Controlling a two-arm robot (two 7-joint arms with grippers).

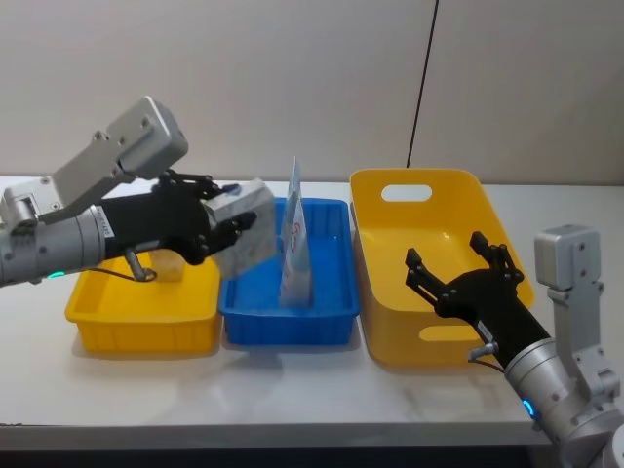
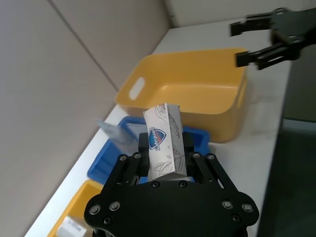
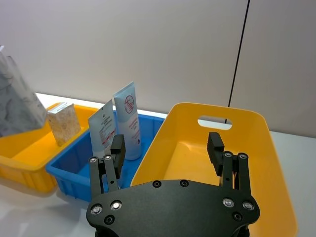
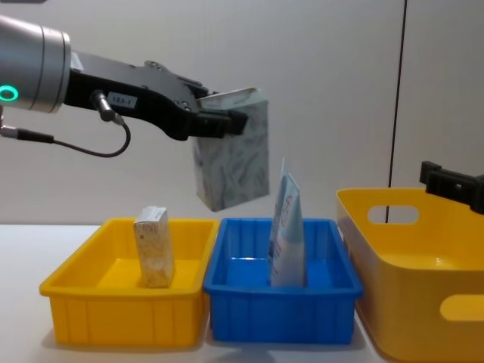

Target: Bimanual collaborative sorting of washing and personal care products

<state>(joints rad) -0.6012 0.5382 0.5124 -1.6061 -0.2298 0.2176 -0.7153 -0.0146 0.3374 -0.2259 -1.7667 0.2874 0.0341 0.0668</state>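
My left gripper [image 1: 230, 232] is shut on a pale grey carton printed with leaf outlines [image 1: 246, 232], tilted in the air over the gap between the small yellow bin [image 1: 136, 330] and the blue bin [image 1: 289, 327]. In the chest view the carton [image 4: 234, 155] hangs well above both bins. Two pale blue tubes [image 1: 295, 242] stand upright in the blue bin. A tan mottled carton [image 4: 153, 246] stands in the small yellow bin. My right gripper [image 1: 458, 265] is open and empty, hovering over the large yellow bin [image 1: 382, 327].
The three bins stand side by side on the white table [image 1: 292, 390], with the large yellow bin at the right showing nothing inside. A plain wall runs close behind them. Free tabletop lies in front of the bins.
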